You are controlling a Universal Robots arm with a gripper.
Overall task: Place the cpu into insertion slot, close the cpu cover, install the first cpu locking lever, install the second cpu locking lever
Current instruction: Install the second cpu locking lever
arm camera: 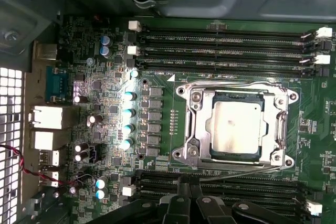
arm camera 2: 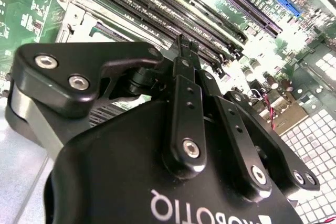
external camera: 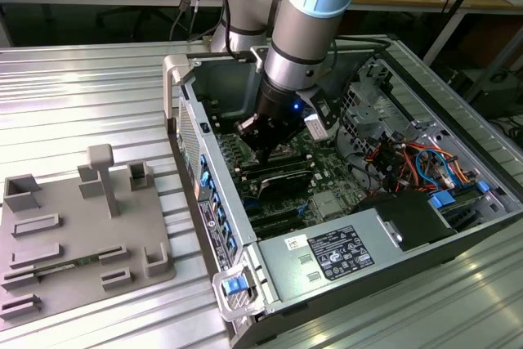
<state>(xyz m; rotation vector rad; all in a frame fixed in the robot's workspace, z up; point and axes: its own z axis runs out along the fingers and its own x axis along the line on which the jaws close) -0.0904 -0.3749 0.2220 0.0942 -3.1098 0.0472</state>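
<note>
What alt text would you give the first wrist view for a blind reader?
A silvery cpu sits in the insertion slot of a green motherboard, the cpu cover lying flat around it. Long black memory slots flank it, and the gripper hangs just beside the slot.

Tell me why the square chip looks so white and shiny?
First wrist view: light glares off the metal face of the cpu, bleaching it. Second wrist view: the motherboard beyond the gripper is washed out bright too.
</note>
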